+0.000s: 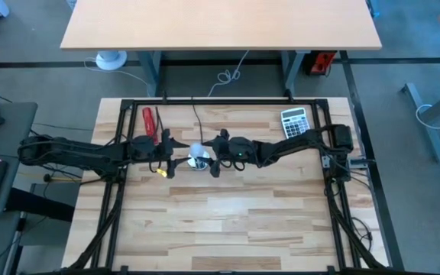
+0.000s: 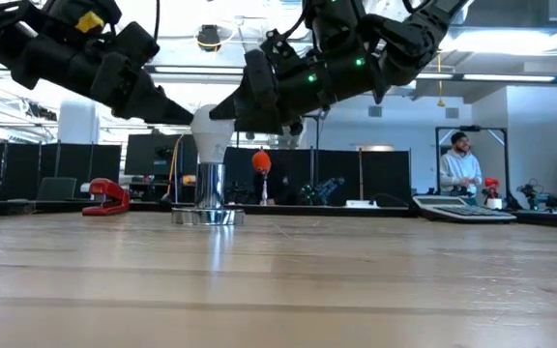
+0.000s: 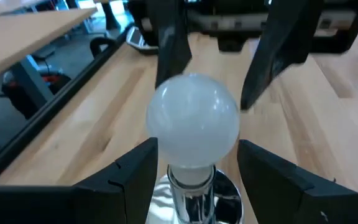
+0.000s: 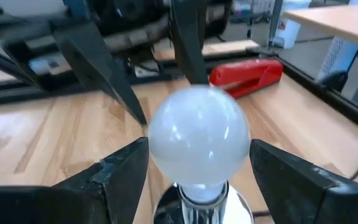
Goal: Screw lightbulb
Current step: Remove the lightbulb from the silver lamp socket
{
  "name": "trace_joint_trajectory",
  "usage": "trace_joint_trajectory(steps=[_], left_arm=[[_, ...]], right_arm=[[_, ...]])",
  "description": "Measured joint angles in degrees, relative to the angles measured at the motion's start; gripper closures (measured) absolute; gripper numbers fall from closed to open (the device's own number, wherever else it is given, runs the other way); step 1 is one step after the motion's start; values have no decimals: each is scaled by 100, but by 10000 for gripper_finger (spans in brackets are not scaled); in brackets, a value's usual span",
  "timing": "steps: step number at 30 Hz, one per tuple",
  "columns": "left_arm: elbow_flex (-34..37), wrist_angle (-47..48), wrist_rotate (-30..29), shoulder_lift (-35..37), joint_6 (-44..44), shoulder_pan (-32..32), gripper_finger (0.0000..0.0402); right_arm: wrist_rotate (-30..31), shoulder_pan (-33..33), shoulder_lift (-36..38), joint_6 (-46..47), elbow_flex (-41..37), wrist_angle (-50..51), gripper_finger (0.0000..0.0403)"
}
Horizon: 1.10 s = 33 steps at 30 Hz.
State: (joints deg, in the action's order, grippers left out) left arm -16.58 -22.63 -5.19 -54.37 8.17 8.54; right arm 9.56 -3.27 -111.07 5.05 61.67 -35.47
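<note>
The white lightbulb (image 1: 195, 150) stands upright in the shiny metal socket (image 2: 208, 198), which rests by its round foot on the table's middle. My left gripper (image 3: 197, 168) comes slanting down from the table's left. It is open, with one finger on either side of the bulb's lower half and a gap to the neck. My right gripper (image 4: 199, 162) comes from the table's right, also open, with its fingertips beside the globe's widest part. In the low view both arms slant down to the bulb (image 2: 211, 130) from above. My right gripper has a fingertip (image 4: 132, 158) close beside each side of the bulb's globe (image 4: 197, 134), slanting down from the table's right. I cannot tell whether the fingertips touch the glass. The bulb stands upright in the socket.
A red stapler (image 1: 150, 121) lies at the far left and a calculator (image 1: 294, 121) at the far right. The socket's black cord (image 1: 197, 122) runs to the far edge. A person (image 2: 460, 164) stands in the room beyond. The near half of the table is bare wood (image 1: 228, 221).
</note>
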Motion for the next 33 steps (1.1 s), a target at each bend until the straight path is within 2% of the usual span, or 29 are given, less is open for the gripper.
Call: trace_joint_trajectory(steps=[7, 13, 23, 29, 33], left_arm=[[-2, -141, 113, -32, -75, 79, 192], [-9, -346, 180, -454, -376, 98, 192], [0, -1300, 398, -1552, -935, -283, 192], [-31, -1612, 640, -1817, -1356, -941, 192], [-189, -2152, 941, -1913, -1478, -1533, 192]], right_arm=[[-45, -76, 0, -88, -2, 83, 113], [-718, -338, 2, -60, -2, 168, 113], [-2473, -770, 21, -201, 0, 419, 113], [-3819, -1058, 37, -537, 126, 999, 113], [-4092, -1237, 24, -848, 308, 1322, 113]])
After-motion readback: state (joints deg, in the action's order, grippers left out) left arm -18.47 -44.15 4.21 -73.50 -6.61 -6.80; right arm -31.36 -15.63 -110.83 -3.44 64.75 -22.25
